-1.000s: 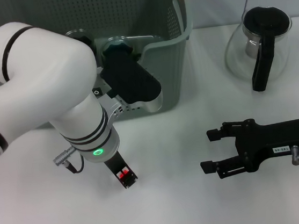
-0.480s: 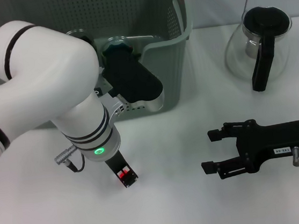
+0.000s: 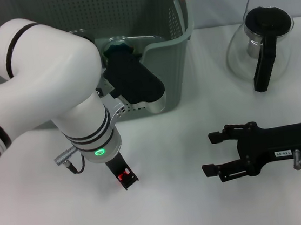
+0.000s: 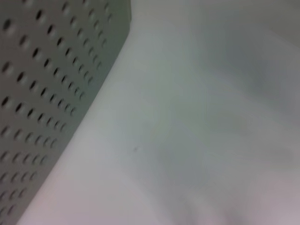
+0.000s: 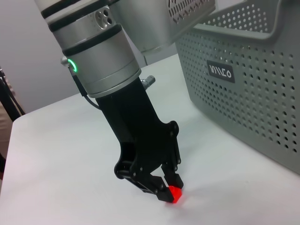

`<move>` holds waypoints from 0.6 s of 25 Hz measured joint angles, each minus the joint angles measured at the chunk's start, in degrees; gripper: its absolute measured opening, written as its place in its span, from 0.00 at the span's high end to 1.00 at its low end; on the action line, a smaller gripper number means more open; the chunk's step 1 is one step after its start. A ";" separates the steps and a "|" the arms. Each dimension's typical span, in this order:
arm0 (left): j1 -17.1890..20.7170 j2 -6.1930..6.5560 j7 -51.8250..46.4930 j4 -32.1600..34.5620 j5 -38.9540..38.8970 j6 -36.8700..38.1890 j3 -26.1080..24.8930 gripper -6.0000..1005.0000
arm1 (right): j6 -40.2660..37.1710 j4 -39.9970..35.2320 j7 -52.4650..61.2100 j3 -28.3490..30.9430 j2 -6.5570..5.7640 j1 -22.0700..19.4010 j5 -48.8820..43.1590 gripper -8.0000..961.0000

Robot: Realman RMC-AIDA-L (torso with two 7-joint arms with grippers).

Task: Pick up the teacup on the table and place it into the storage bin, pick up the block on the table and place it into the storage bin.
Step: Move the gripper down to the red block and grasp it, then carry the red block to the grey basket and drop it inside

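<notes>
The block (image 3: 124,175) is small and red, and it sits at table level between the fingers of my left gripper (image 3: 124,177), which points straight down in front of the storage bin (image 3: 173,61). In the right wrist view the left gripper (image 5: 167,189) is shut on the block (image 5: 175,194), and the bin's (image 5: 243,98) perforated wall stands behind it. A round glassy rim (image 3: 78,32) shows inside the bin behind my left arm; I cannot tell if it is the teacup. My right gripper (image 3: 208,152) hovers open over the table to the right.
A glass teapot (image 3: 262,45) with a black lid and handle stands at the back right. The left wrist view shows only the bin's wall (image 4: 42,93) and bare white table (image 4: 197,131). A dark label (image 5: 220,71) is on the bin's wall.
My left arm has shifted very slightly, with its fingers drawn closer on the red block. The right arm has barely moved.
</notes>
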 joint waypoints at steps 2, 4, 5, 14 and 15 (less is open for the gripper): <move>0.03 0.00 -0.23 0.47 -0.01 0.15 0.00 0.80 | 0.01 0.01 0.00 0.00 -0.05 0.00 0.00 0.02; 0.29 0.00 -0.44 1.46 0.02 0.57 0.00 0.81 | -0.01 0.01 0.00 0.00 -0.06 0.00 -0.01 0.02; 0.54 0.02 -0.42 2.20 0.01 0.96 0.00 0.81 | -0.03 0.02 0.00 0.00 -0.06 0.00 -0.03 0.02; 9.54 0.01 7.73 21.05 -12.23 9.52 -11.93 0.81 | -0.39 0.02 0.02 -0.01 -0.46 -0.24 -0.11 0.02; 10.73 0.08 9.58 22.35 -15.99 10.54 -14.84 0.81 | -0.38 0.02 0.05 -0.01 -0.49 -0.29 -0.12 0.02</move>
